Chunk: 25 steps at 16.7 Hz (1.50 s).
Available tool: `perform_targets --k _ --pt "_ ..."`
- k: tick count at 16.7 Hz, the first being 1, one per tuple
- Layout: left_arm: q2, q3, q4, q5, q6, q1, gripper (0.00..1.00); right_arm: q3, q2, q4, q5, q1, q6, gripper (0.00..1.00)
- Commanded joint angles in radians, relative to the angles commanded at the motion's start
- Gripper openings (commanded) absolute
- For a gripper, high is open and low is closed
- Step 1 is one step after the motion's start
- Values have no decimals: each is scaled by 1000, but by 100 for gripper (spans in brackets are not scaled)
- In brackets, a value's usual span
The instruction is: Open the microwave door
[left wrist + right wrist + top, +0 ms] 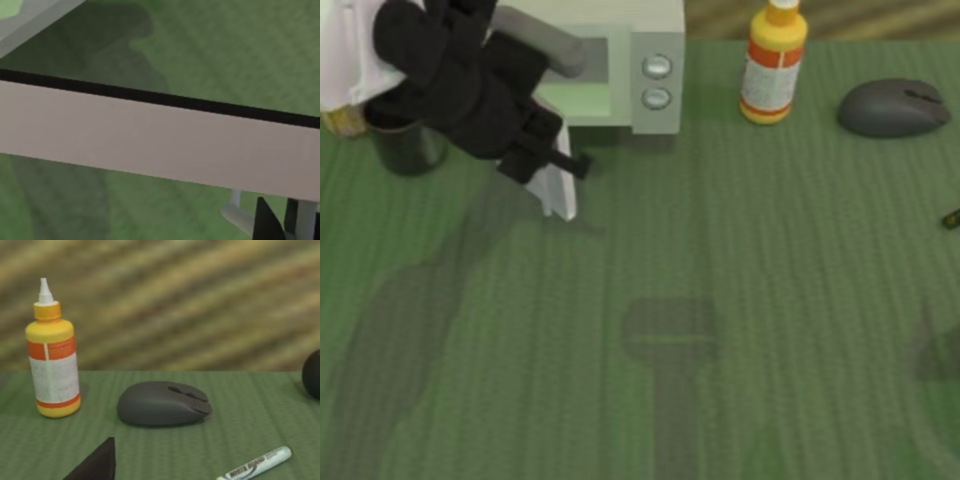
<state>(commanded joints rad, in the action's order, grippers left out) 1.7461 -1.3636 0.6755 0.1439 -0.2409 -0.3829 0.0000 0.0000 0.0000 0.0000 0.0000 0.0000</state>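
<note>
The off-white microwave point(620, 20) stands at the table's back left, its two silver knobs point(657, 82) facing forward. Its door point(560, 192) is swung out toward the front, seen edge-on, and the pale green inside point(575, 100) shows. My left gripper point(565, 160) reaches over the door's free edge. In the left wrist view the door point(150, 135) is a wide pale band with a black strip. There my left gripper point(277, 225) is shut on the door's grey handle point(235, 216). Only a dark part of my right gripper point(97, 467) shows, and it is out of the top view.
A yellow glue bottle point(772, 65) and a dark computer mouse point(892, 107) stand at the back right. A whiteboard marker point(255, 464) lies near the right edge. A dark cup point(405, 145) sits left of the microwave, under my left arm.
</note>
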Motion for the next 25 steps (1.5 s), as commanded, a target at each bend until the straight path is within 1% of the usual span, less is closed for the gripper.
perform_targets --k 7,25 --pt "-39 41 24 75 -152 63 0 0 0 0 0 0 0 100" --pt "-40 42 24 76 -154 64 0 0 0 0 0 0 0 100"
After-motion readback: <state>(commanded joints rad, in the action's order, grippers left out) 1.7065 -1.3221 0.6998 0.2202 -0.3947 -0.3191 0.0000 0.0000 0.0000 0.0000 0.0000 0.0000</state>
